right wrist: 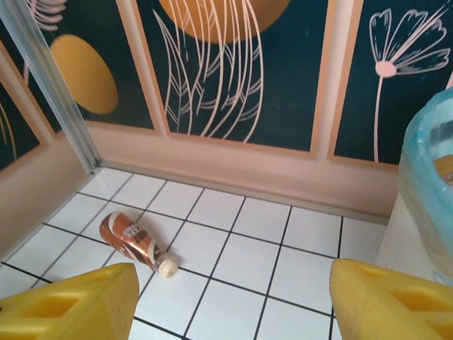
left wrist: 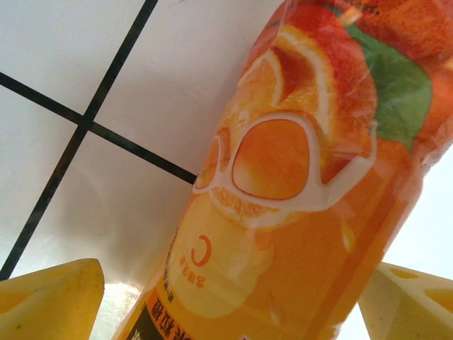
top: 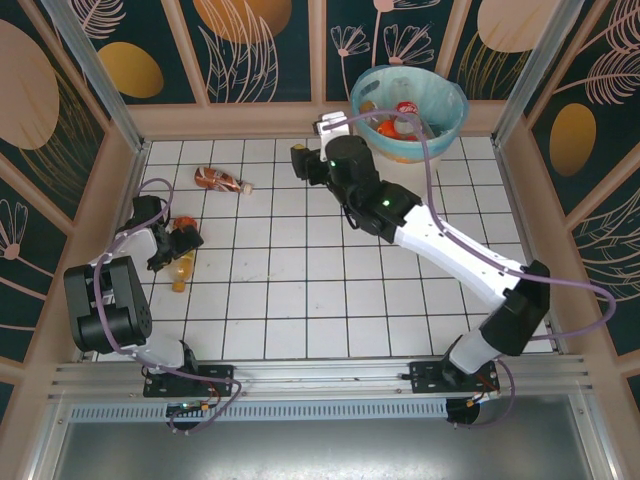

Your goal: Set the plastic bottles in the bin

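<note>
While the left arm crouched low at the left side of the white tiled table (top: 300,300), its black left gripper (top: 176,244) sat over a clear plastic bottle of orange drink (top: 182,270) that lay on its side on the tiles. From the left wrist camera, the bottle's label showed orange slices and a green leaf, and the bottle ran between two yellow fingers (left wrist: 49,301). The jaws were spread to either side of it. A strip of bare tile showed between the left-hand finger and the bottle, while the other finger sat right at the bottle's edge. A second plastic bottle, brownish with a copper-brown label and a pale cap (top: 222,181), lay on its side farther back on the left, well apart from both grippers. The right arm reached from the near right toward the far middle, ending just left of the round white bin lined with a light blue bag (top: 458,110), which stood in the far right corner. Inside the bin lay several bottles (top: 398,125) with red and orange labels. The right gripper (right wrist: 233,312) was spread wide with nothing between its fingers, facing the far left corner, where the brownish bottle lay ahead of it on the tiles. The bin's blue-lined rim was just to its right.
</note>
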Motion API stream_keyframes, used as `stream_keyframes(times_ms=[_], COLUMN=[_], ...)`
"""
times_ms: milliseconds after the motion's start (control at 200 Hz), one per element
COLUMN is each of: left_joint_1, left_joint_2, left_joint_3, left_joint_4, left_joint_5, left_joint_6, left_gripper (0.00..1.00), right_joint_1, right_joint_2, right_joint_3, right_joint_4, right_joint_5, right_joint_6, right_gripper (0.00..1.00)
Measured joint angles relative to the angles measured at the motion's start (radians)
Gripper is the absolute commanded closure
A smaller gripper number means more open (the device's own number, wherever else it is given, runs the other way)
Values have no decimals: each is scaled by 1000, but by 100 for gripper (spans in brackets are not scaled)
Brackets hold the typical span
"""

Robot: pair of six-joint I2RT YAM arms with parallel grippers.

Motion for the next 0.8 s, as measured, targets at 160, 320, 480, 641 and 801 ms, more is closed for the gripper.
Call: stream_keyframes(times_ms=[160,320,480,641,801], left_joint_1=[0,-3,-6,-6,-6], left_joint_2=[0,19,40,41,1], left_joint_3=[-8,-8,-8,-7,-8], left_joint_4=[-2,-1,-2,-4,-5], left_joint_5=[0,9,10,6,7], left_joint_6=[0,1,9,17,18], left_gripper=[15,19,25,40,43], right_joint_1=[0,0,0,0,0], right_joint_2=[-40,-40,-40,-38,-22], right_joint_3=[-62,-80,-92,-125,-121], right_joint_4=[67,75,102,112,110], right_joint_5=[-3,-22,-30,-47,-69], right_joint_6=[15,23,28,46,53], right_gripper=[28,28,28,28,28])
